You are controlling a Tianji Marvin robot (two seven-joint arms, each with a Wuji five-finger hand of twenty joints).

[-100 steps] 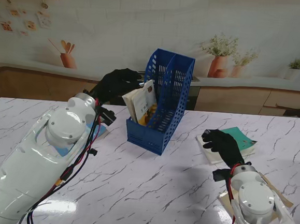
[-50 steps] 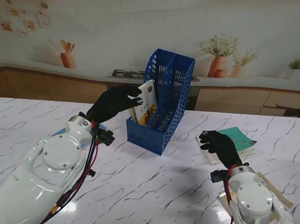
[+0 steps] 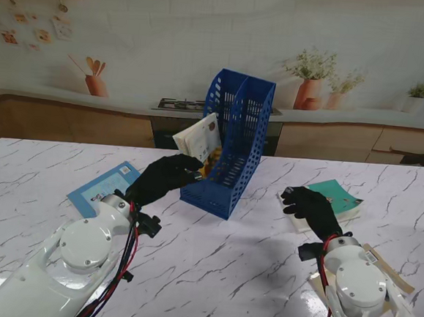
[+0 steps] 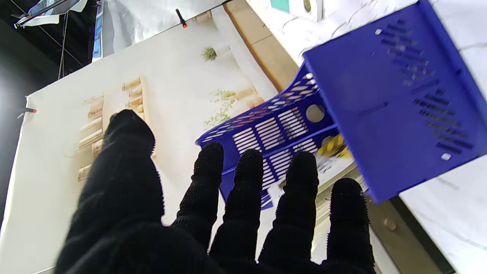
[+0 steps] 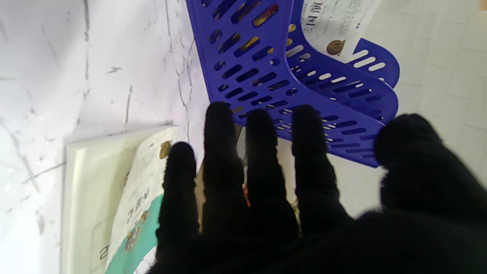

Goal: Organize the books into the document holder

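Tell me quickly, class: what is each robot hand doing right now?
Left robot hand: open, fingers spread, holding nothing, beside the blue document holder.
Right robot hand: open, over the teal book, not gripping it.

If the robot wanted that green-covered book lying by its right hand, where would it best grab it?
Probably by the long edge facing the open right hand, coming from my side. The teal-covered book lies flat on the table, so the fingers need an exposed edge to hook under.
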